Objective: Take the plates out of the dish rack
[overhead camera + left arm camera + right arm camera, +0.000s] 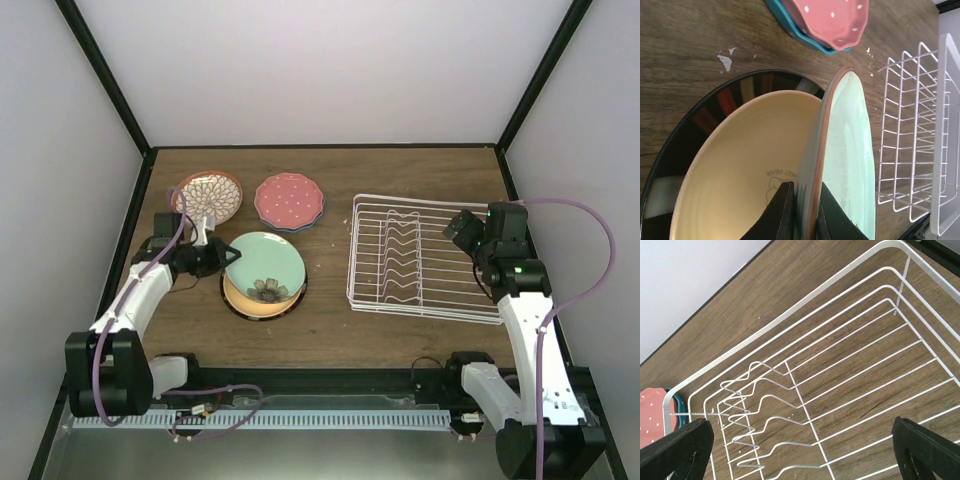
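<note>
The pale green flower plate (847, 150) tilts on edge over the tan plate (740, 165) on the desk (330, 330), its rim clenched in my left claw (805, 202), likely for stacking. The dish rack (351, 250) stands bare beneath my right claw (800, 450), spread wide.

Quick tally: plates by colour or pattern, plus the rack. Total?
Red-pink dotted plate: 1
Teal plate: 1
Petal-patterned plate: 1
Pale green plate: 1
Tan plate: 1
Dark-rimmed plate: 1
Dish rack: 1
Total: 7
</note>
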Tool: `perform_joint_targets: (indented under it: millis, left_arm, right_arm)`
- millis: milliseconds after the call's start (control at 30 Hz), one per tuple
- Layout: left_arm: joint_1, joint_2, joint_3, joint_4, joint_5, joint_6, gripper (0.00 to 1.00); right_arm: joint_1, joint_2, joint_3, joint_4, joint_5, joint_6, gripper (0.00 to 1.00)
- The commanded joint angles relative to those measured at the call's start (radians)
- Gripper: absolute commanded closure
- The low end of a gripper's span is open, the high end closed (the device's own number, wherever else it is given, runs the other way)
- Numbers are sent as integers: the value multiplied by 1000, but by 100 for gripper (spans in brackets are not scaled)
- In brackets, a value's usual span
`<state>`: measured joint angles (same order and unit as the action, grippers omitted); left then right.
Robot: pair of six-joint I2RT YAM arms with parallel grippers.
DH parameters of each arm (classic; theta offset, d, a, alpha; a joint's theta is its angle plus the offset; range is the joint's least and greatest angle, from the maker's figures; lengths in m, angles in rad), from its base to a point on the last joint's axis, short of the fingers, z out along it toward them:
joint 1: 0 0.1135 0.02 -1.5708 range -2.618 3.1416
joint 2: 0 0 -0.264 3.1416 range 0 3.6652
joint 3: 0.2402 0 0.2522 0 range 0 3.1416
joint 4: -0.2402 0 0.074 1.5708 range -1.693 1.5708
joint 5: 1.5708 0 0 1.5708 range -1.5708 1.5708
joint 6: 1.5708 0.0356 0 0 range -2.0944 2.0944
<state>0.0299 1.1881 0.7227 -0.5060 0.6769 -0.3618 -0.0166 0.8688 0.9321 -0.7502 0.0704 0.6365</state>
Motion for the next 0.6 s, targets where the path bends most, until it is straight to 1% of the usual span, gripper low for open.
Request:
perform_joint_targets:
  millis: [0,67,133,233,400,567]
  left_arm:
    - [-6,40,7,70,55,5,96]
    - [-9,52,5,72,45,17,94]
    - [-10,57,-1,73,33,22,86]
    - [-12,65,-9,75,25,17,77]
    - [-13,67,-15,68,10,19,70]
    - [-13,50,-27,48,-5,25,56]
  right_arm:
    - [-5,-15,14,1,8,-3,0]
    - [-5,-20,17,-5,14,-3,0]
    - [-5,-25,17,-9,23,-4,0]
    - [-5,-30,17,-13,31,-6,0]
    - [-5,-20,17,-2,27,-8,0]
    - [-6,-7,23,5,22,-16,0]
